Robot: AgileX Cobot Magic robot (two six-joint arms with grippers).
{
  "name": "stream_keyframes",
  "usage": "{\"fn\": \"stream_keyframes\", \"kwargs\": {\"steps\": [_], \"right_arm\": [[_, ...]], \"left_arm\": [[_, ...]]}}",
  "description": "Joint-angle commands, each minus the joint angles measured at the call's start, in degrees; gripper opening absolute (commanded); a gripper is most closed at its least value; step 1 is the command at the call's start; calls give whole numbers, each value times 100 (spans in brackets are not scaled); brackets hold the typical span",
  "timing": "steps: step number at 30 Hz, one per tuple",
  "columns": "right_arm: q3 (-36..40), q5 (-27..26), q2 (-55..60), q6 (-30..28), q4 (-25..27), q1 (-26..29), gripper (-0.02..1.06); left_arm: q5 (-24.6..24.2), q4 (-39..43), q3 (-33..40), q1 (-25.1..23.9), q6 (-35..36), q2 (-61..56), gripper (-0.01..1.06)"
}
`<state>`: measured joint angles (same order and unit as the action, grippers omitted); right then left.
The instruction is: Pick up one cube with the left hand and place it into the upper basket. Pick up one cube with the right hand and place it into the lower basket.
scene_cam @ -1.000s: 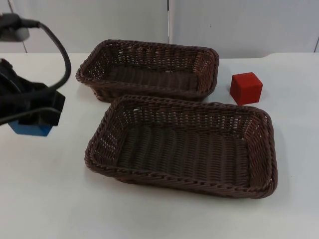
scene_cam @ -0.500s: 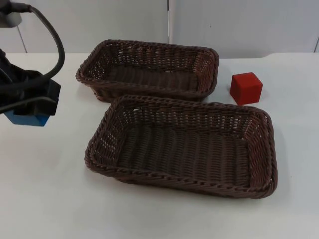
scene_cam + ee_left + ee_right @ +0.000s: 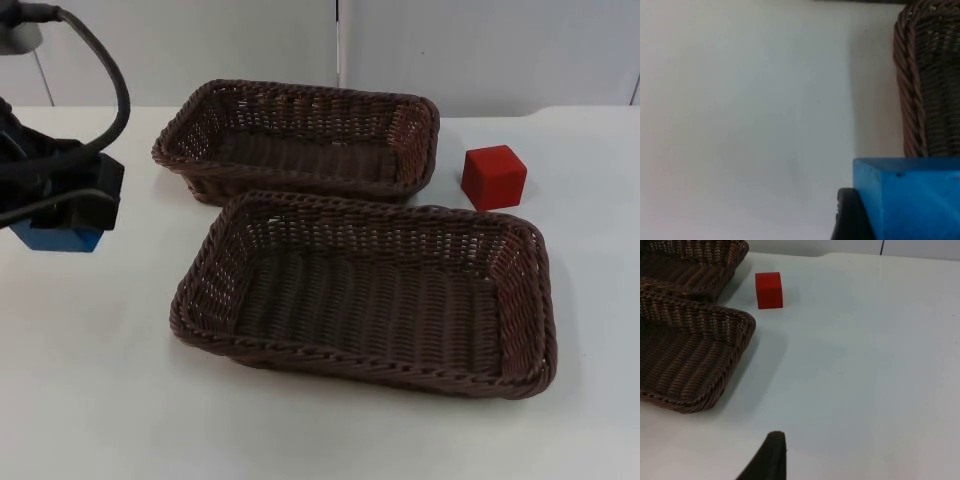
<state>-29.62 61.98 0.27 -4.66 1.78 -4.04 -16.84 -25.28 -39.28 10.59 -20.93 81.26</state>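
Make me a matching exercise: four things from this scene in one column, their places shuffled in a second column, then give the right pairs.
Things:
1. blue cube
2. red cube
3. upper basket
4. lower basket

Places:
A. nearest the camera in the top view
B. on the table right of the baskets
C. nearest the partition wall
D. at the left gripper

Pairs: 1-D, 2-B, 3-C, 4-A
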Motion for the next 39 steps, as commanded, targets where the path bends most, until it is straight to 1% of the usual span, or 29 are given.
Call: {"fn": "stream_keyframes", "kwargs": {"steps": [1, 2, 4, 7, 8, 13, 14, 17, 20, 21, 24, 27, 29, 32, 33, 36, 37, 39], "right_arm": [[3, -6, -27, -22, -12, 33, 105], [3, -6, -27, -22, -12, 33, 105], [3, -6, -27, -22, -12, 33, 105], [3, -6, -27, -22, -12, 33, 105], [3, -6, -27, -22, -12, 33, 105], [3, -6, -27, -45, -23, 33, 105], [3, -6, -27, -45, -23, 33, 105], [3, -6, -27, -45, -23, 33, 105], [3, -6, -27, -45, -23, 33, 105], [3, -6, -27, -45, -23, 33, 105], [3, -6, -27, -45, -23, 33, 105], [3, -6, -27, -45, -23, 33, 105], [3, -6, -27, -45, -23, 33, 105], [3, -6, -27, -45, -23, 33, 105], [3, -6, -27, -45, -23, 33, 105], [3, -6, -27, -45, -23, 33, 105], [3, -6, -27, -45, -23, 33, 105], [3, -6, -27, -45, -23, 33, 105]], "left_arm": [[-59, -104, -307, 42, 37, -62, 0], [-59, -104, -307, 42, 37, -62, 0], [-67, -108, -543, 42, 37, -62, 0], [-221, -108, -919, 42, 37, 37, 0], [-221, -108, -919, 42, 37, 37, 0], [-380, -108, -1556, 42, 37, 549, 0], [-380, -108, -1556, 42, 37, 549, 0], [-452, -108, -1927, 42, 25, 882, 0], [-687, -108, -2538, 42, -39, 1427, 0], [-687, -108, -2538, 42, -39, 1427, 0], [-818, -108, -2962, 42, -80, 1840, 0], [-832, -108, -3399, 42, -90, 2257, 0], [-841, -118, -3544, 42, -107, 2372, 0], [-992, -133, -4052, 42, -147, 2830, 0], [-992, -133, -4052, 42, -147, 2830, 0], [-1155, -160, -4449, 81, -147, 3194, 0], [-1264, -185, -4716, 145, -195, 3384, 0], [-1297, -185, -4804, 157, -233, 3457, 0]]}}
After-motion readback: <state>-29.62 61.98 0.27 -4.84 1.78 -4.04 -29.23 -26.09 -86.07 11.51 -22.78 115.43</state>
